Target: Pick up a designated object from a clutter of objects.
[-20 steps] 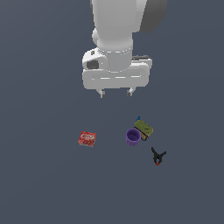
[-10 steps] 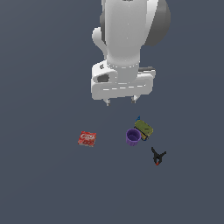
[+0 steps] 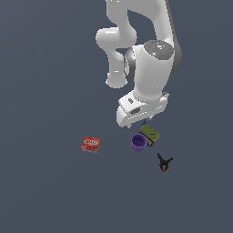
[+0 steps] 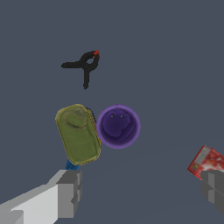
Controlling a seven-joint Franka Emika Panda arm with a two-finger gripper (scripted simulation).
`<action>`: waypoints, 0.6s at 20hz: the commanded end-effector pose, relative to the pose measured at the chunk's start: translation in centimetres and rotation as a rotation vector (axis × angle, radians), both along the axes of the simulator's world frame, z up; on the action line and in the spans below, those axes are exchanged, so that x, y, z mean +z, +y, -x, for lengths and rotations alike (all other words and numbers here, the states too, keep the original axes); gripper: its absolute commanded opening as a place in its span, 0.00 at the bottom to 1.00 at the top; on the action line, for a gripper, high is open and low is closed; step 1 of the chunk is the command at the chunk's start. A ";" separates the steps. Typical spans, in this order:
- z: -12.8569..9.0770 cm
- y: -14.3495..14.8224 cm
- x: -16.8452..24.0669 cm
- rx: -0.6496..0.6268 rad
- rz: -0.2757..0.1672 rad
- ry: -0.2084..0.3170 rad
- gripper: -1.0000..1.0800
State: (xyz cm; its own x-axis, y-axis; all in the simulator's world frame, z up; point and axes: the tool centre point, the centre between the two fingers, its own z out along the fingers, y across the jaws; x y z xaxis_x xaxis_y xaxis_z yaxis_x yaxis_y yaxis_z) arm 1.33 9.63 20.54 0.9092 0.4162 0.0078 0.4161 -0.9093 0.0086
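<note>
The designated object, an olive-green topped box [image 4: 78, 133], lies flat against the purple cup [image 4: 118, 126]. In the exterior view the box [image 3: 150, 134] sits just to the right of the cup [image 3: 139, 142]. My gripper [image 3: 140, 121] hovers above and slightly behind this pair. It is open, with nothing between its grey fingers [image 4: 70, 192]. The rest of the clutter is a flat red packet [image 3: 91, 144], a black clamp with a red tip [image 3: 164, 162] and a tiny blue piece [image 4: 71, 165] peeking out at the box's end.
The red packet [image 4: 205, 161] lies close to my other finger in the wrist view. The clamp [image 4: 85, 65] lies apart from the box, beyond its far end. All things rest on a plain dark grey floor [image 3: 50, 191].
The arm has swung toward the exterior view's right and come down closer to the cup and the box. The hand has turned. None of the objects has moved.
</note>
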 end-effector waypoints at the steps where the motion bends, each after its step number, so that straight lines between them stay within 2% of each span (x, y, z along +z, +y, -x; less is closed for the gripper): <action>1: 0.3 1.9 -2.7 0.090 0.004 0.003 0.96; 7: 1.4 5.4 -7.2 0.247 0.002 0.008 0.96; 12: 2.2 7.0 -9.2 0.318 -0.001 0.011 0.96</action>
State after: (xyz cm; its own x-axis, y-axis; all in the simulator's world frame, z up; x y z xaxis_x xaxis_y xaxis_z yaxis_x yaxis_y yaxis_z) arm -0.67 16.18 11.86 0.7468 0.6651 -0.0017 0.6651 -0.7468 0.0021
